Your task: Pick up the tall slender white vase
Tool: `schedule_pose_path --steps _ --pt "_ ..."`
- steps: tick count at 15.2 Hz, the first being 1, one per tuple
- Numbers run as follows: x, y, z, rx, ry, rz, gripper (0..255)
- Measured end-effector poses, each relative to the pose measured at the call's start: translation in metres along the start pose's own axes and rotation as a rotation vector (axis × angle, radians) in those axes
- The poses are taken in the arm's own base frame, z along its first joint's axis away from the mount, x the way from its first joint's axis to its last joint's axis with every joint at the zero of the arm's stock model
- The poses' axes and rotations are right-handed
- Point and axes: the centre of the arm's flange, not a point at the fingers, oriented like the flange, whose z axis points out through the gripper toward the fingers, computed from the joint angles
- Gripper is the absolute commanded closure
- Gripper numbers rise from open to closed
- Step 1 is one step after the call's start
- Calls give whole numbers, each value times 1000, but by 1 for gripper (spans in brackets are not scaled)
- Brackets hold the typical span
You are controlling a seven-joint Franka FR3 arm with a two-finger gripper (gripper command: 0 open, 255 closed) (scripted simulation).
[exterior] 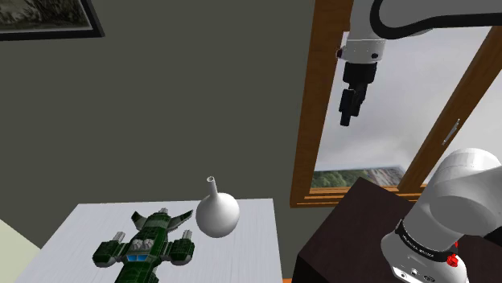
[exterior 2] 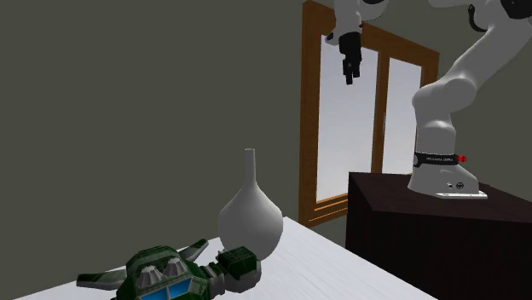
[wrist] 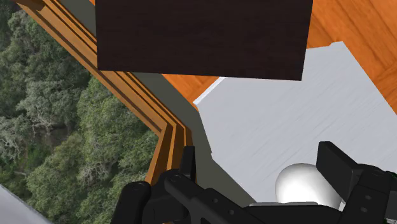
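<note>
A white vase (exterior: 217, 214) with a round body and a thin upright neck stands on the white table (exterior: 249, 251), near its far edge in the shoulder view. The second exterior view has the vase (exterior 2: 250, 219) behind a green toy spaceship. My black gripper (exterior: 347, 120) hangs high above the table, well up and to the shoulder view's right of the vase, in front of the window. It is also high in the second exterior view (exterior 2: 349, 78). In the wrist view the fingers (wrist: 188, 163) stand apart with nothing between them, and the vase's body (wrist: 300, 184) shows far below by one finger.
A green toy spaceship (exterior: 149, 246) lies on the table beside the vase, toward the shoulder view's left. The dark stand (exterior: 354, 235) borders the table. A wooden window frame (exterior: 310, 120) rises behind, and a framed picture (exterior: 48, 20) hangs on the grey wall.
</note>
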Motion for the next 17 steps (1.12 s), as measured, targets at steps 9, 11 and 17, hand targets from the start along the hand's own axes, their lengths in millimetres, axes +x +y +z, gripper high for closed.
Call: schedule_pose_path --steps 9,11,17 --pt "67 -58 33 -18 -16 16 0" --pt "88 -73 44 -23 -20 21 0" --pt "145 -118 76 -38 -33 36 0"
